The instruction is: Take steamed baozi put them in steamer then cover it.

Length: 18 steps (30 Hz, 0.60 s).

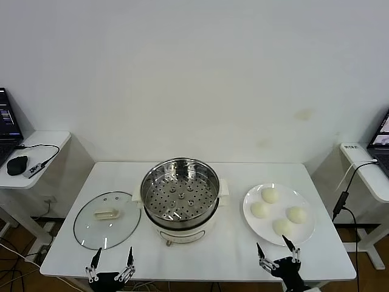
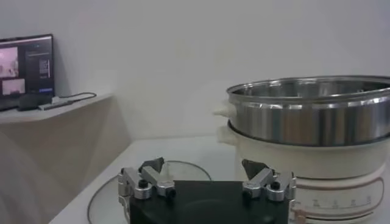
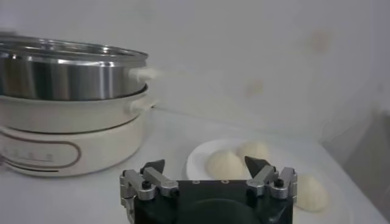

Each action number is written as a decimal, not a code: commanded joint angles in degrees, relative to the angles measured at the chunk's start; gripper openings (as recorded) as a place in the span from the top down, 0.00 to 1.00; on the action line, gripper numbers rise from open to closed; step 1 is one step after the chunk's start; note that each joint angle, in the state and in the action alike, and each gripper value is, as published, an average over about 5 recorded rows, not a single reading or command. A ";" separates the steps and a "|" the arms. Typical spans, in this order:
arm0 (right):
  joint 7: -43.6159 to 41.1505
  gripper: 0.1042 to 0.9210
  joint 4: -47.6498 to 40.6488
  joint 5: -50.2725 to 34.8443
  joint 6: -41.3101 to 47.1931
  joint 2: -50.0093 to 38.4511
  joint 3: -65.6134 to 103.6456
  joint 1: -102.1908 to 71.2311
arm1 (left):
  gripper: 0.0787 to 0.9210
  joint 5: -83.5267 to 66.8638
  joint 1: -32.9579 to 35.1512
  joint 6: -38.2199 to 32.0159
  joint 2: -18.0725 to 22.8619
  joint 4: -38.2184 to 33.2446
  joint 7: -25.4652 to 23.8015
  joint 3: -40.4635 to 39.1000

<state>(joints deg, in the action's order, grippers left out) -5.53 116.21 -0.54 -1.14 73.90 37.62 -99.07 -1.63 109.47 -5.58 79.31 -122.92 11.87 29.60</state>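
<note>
Four steamed baozi (image 1: 280,225) lie on a flat white plate (image 1: 250,198) at the right portion of the white counter (image 1: 237,176), two toward the back and two toward the front, none touching its neighbour; the plate's front rim sits near the counter's front edge. The steamer (image 1: 180,198) stands uncovered at the counter's centre, its perforated tray bare, its white side handle just beside the plate's left rim with a narrow strip of counter between them. The cover (image 1: 107,219) lies flat on the counter to the steamer's left, handle up, its rim close against the steamer's base and near the front-left edge of the counter. The left pincer (image 1: 112,261) hangs at the front edge, just in front of the cover, fingers spread wide and gripping nothing. The right pincer (image 1: 276,252) hangs at the front edge directly before the plate, likewise spread and unloaded. Open counter remains behind the steamer, behind the plate, and along the front strip between the two pincers. To either side stand separate side desks: the left one carries a mouse (image 1: 17,164) and a laptop (image 1: 7,125), the right one a laptop (image 1: 382,139) with trailing cable.
</note>
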 commanded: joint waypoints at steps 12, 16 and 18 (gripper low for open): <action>-9.89 0.12 -13.31 30.27 7.01 -23.68 0.99 29.07 | 0.12 5.15 -4.28 6.30 -1.74 -3.16 1.60 -0.09; -20.92 0.12 -18.48 33.77 6.46 -31.07 -3.65 36.80 | 0.12 5.63 -5.04 7.33 -2.06 -3.79 2.17 0.36; -26.67 0.12 -20.96 33.74 5.88 -34.97 -7.77 41.32 | 0.12 6.13 -4.90 8.32 -2.21 -4.29 2.24 0.35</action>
<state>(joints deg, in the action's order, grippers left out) -16.55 104.45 22.86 3.89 54.09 36.37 -74.83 3.12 105.84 0.81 77.23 -126.67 13.69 29.82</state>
